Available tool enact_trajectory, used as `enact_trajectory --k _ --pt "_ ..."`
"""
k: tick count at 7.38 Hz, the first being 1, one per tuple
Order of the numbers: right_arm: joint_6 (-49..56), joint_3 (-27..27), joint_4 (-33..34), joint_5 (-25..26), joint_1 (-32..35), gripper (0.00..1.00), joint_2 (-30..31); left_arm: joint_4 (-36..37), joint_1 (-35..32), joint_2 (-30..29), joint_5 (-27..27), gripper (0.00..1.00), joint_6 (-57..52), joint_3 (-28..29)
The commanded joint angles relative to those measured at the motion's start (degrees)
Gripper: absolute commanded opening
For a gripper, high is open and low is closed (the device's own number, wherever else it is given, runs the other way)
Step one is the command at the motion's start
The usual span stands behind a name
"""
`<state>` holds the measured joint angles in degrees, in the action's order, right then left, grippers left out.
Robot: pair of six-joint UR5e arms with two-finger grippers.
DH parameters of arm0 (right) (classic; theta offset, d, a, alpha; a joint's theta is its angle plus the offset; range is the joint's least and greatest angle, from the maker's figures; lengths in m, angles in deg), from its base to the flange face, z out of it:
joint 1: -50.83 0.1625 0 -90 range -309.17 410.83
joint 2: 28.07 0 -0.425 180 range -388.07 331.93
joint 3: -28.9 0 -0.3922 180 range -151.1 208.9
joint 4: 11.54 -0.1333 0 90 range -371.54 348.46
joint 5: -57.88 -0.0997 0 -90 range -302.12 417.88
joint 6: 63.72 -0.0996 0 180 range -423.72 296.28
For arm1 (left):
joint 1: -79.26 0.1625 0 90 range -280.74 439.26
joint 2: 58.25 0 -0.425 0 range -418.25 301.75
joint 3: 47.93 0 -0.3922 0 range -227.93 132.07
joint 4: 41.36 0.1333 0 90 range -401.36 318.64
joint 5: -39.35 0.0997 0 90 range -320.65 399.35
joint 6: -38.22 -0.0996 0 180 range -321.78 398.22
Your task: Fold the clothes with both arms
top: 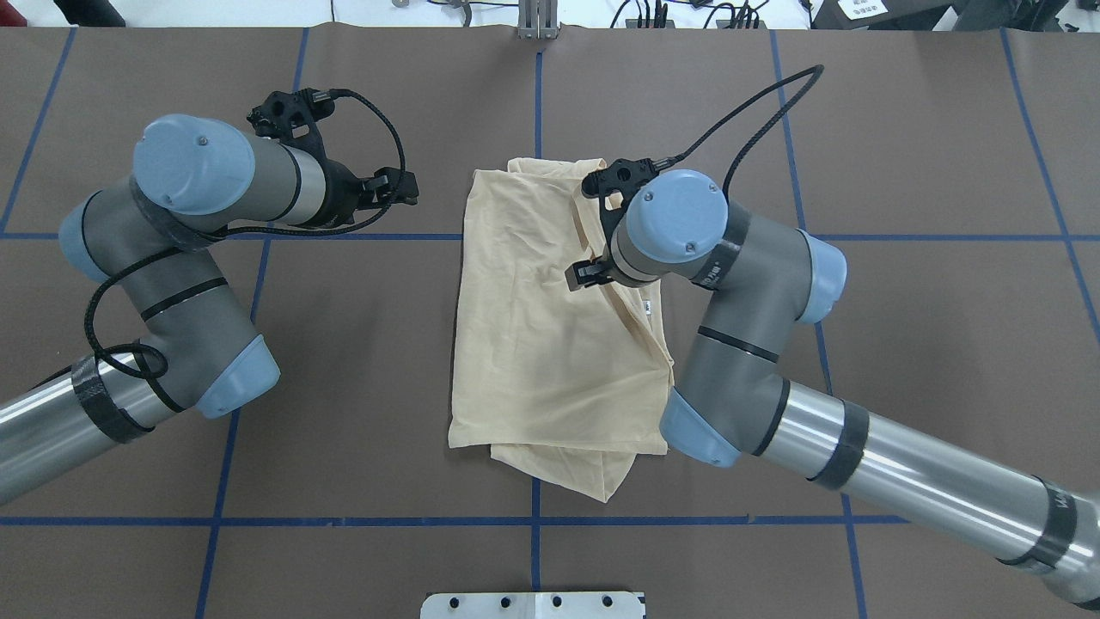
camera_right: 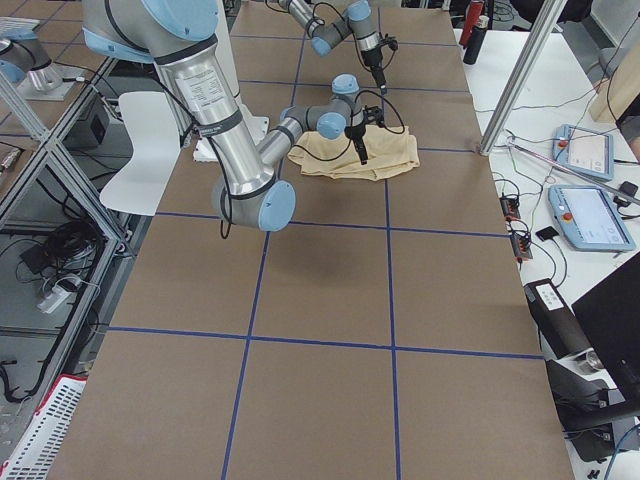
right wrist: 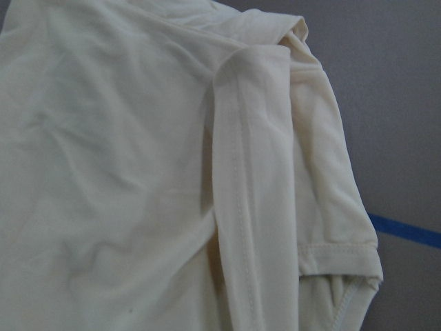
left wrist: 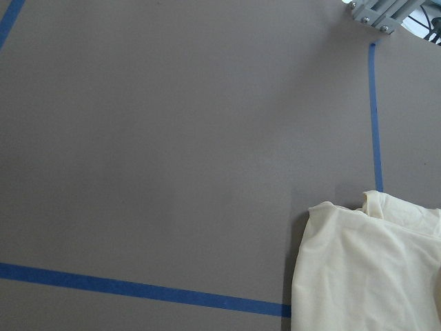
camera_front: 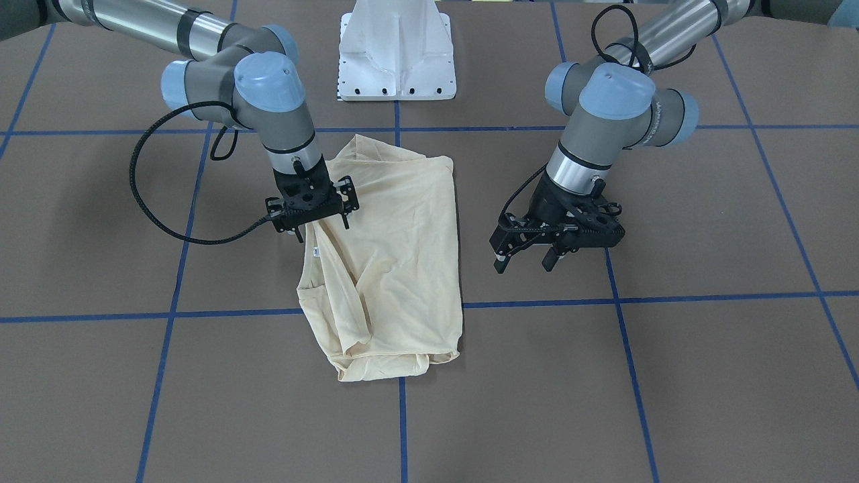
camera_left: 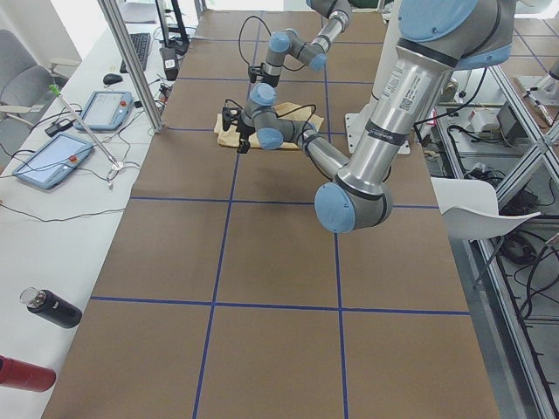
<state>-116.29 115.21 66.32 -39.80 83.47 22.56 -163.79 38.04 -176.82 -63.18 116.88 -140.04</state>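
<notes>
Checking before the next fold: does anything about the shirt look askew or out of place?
Yes. The T-shirt is folded unevenly: a lower layer pokes out past the edge nearest the robot, and a stitched strip lies slanted across the top layer rather than in line with the fold. No damage shows.

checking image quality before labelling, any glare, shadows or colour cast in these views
Overhead: glare streaks along the right arm. Front-facing: soft arm shadows on the table. Right wrist: the shirt looks dim, grey-green, yet stitching is sharp. Left wrist: even light, no blur.
</notes>
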Motion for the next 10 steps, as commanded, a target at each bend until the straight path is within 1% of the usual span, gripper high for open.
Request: enact_trajectory --k 1,2,3,5,6,7,9,10 --pt "0.02 -10.94 -2.86 2.92 1.37 0.99 -7.36 0.0 -0.09 0.01 -0.03 1.0 0.0 0.09" --pt "0.28 -15.34 -8.2 3.1 1.55 0.99 -7.21 0.0 -0.09 0.01 -0.03 1.0 0.0 0.09" --pt "3.32 -15.47 -8.6 2.41 2.77 0.99 -7.12 0.0 -0.09 0.01 -0.03 1.0 0.0 0.09" --pt "4.06 -13.55 -8.43 -5.29 4.18 0.99 -5.11 0.0 -0.09 -0.08 -0.03 1.0 0.0 0.09" --pt "4.06 -10.93 -8.25 -6.72 4.19 0.99 -2.57 0.0 -0.09 -0.08 -0.03 1.0 0.0 0.09" --pt "4.06 -10.81 -8.25 -6.48 3.92 0.99 -1.94 0.0 -0.09 -0.08 -0.03 1.0 0.09 0.09" --pt "3.88 -12.12 -8.16 -5.69 3.75 0.99 -2.63 -0.09 0.0 -0.08 -0.03 1.0 0.09 0.09" --pt "3.8 -13.87 -8.16 -4.99 3.75 1.0 -4.2 0.0 0.0 -0.08 -0.03 1.0 0.09 0.09"
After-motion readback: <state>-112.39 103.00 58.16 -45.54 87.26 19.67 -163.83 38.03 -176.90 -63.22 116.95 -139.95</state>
